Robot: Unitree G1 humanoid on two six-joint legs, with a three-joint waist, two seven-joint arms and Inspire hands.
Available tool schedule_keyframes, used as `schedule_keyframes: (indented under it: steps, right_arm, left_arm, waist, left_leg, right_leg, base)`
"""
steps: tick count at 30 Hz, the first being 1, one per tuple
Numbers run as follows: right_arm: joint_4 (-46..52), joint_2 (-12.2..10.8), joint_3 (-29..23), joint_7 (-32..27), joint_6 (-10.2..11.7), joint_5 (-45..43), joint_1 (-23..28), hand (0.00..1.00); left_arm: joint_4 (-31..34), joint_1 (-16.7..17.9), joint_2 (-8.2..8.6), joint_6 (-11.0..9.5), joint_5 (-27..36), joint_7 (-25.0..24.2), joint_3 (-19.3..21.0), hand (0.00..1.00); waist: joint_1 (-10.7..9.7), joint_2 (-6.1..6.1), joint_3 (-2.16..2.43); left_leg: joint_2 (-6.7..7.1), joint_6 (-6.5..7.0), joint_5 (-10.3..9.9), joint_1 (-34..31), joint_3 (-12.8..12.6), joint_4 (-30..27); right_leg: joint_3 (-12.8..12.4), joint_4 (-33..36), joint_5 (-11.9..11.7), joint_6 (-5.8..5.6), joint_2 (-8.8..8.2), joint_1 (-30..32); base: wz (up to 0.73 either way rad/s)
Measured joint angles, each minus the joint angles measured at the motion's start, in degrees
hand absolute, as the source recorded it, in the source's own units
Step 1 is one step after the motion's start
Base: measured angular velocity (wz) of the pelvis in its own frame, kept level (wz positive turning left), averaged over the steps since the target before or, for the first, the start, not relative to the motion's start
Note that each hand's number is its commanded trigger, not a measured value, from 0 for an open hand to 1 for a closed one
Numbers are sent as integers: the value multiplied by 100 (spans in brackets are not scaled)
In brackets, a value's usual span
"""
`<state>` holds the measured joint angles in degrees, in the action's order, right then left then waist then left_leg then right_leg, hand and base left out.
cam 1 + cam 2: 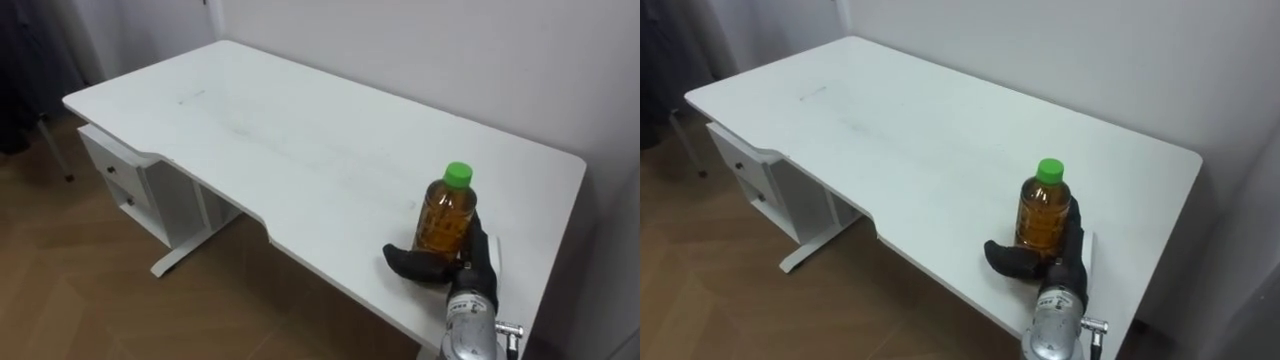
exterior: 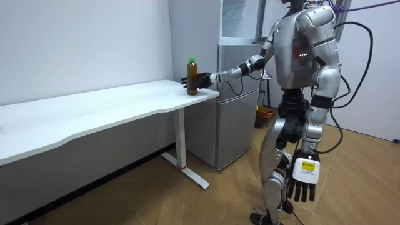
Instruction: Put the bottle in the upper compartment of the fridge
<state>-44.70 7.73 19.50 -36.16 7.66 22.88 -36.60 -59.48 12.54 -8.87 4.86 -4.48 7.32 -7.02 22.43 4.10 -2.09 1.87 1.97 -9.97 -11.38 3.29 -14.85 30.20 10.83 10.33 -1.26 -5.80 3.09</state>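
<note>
Bottle (image 1: pixel 445 215) stands on bench (image 1: pixel 300 130), near the edge. Left eye view: right hand (image 1: pixel 440 266) open at its low part. Room view: left hand (image 2: pixel 304 178) hangs, fingers straight; fridge (image 2: pixel 234 112) just by bench end. Step: grab. Nxt: lift it, turn to fridge top.

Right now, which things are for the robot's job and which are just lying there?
For the job: bottle, with the right hand open beside it; fridge.
Just there: white desk; drawers under it; left hand, hanging open.
</note>
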Motion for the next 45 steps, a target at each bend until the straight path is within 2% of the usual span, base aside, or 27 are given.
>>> schedule_keyframes:
  steps: [3,7,10,13,20,24,30,31,32,35,36,37,38,40,42,44,45]
  right_arm:
    - [-299,148,19,34,50,27,-103,100]
    - [-636,243,-7,108,170,165,-212,100]
    - [-719,308,-20,198,174,198,-263,100]
    - [-820,319,-35,283,214,183,-283,100]
    - [-814,341,-76,513,231,270,-281,100]
    - [-431,341,-64,747,36,371,-66,100]
    - [538,358,-61,1279,-305,366,409,100]
    - [914,405,-63,1321,-426,367,540,100]
    - [1153,450,-63,1339,-458,367,624,100]
    - [2106,662,-60,1445,-464,365,913,100]
    - [2349,712,-66,1479,-464,352,968,100]
    - [2617,794,-76,1508,-465,347,1066,100]
    - [2768,851,-77,1509,-465,346,1116,100]
    - [3163,977,-135,1515,-465,239,1132,100]
    - [3412,1068,-241,1519,-467,69,1138,100]
    - [3642,1094,-374,1538,-471,45,1140,100]
    - [3774,1093,-440,1588,-478,43,1145,100]
  left_arm:
    - [-1,3,1,-1,-1,63,-12,0]
    - [2,3,-12,-1,42,134,-14,0]
    - [0,3,-12,-1,42,136,-15,0]
    - [-9,-3,-13,1,37,122,-11,0]
    - [-20,-37,-14,-18,-13,82,-8,0]
    - [28,-2,-74,-32,-14,94,16,0]
    - [28,69,-94,-107,-39,113,396,0]
    - [42,103,-97,-126,-38,118,440,0]
    - [42,109,-97,-128,-43,120,459,0]
    - [43,184,-109,-153,-170,159,526,0]
    - [41,246,-106,-164,-237,187,591,0]
    - [35,311,-105,-189,-243,210,692,0]
    - [27,341,-104,-204,-241,221,738,0]
    - [-26,403,-99,-228,-239,266,855,0]
    - [-13,426,-94,-227,-239,319,926,0]
    - [-5,435,-93,-225,-240,333,925,0]
    - [-3,476,-91,-220,-241,329,925,0]
  waist:
    - [4,0,-3]
    - [5,-9,-11]
    - [6,-9,-28]
    - [8,2,-68]
    - [-1,15,-66]
    - [-39,65,-33]
    - [-174,91,-10]
    - [-212,98,1]
    - [-246,100,2]
    - [-442,96,9]
    - [-518,93,40]
    - [-579,108,140]
    - [-595,110,183]
    - [-705,104,199]
    - [-833,100,205]
    - [-898,73,200]
    - [-970,45,213]
  left_leg:
    - [1,0,0,21,-2,-6]
    - [0,0,0,23,-4,-11]
    - [-1,0,0,32,-8,-10]
    - [-5,0,0,79,-15,6]
    - [-8,0,-1,83,-12,12]
    - [-10,0,-1,109,-23,13]
    - [-21,1,0,204,-155,10]
    - [-24,1,0,230,-187,10]
    - [-25,1,0,239,-198,10]
    - [-36,1,0,385,-299,16]
    - [-37,1,0,491,-327,40]
    - [-46,1,0,566,-380,96]
    - [-56,1,0,620,-418,145]
    - [-101,1,-1,844,-556,245]
    - [-120,0,-1,932,-591,281]
    - [-143,-5,1,1019,-630,329]
    - [-144,-6,-1,1077,-636,331]
  right_leg:
    - [-14,0,0,0,3,-28]
    - [-26,0,0,0,31,-31]
    - [-32,-3,0,0,33,-35]
    - [-35,-13,0,0,36,-73]
    - [-39,-14,0,0,42,-70]
    - [-93,-19,0,0,47,-80]
    - [-254,-20,-2,3,46,-109]
    - [-321,-23,-2,3,50,-112]
    - [-329,-23,-3,4,49,-118]
    - [-423,-27,-14,6,45,-229]
    - [-475,-28,-15,5,44,-305]
    - [-509,-27,-16,3,44,-340]
    - [-533,-27,-16,3,48,-355]
    - [-664,-27,-29,19,81,-476]
    - [-669,-21,-35,28,86,-543]
    - [-719,-24,-54,53,99,-590]
    - [-744,-17,-56,55,119,-631]
  base:
    - [0]
    - [0]
    - [0]
    - [0]
    - [0]
    - [-2]
    - [-11]
    - [-17]
    - [-12]
    - [-18]
    - [-23]
    - [-23]
    - [-27]
    - [-31]
    - [-11]
    - [-11]
    - [-11]
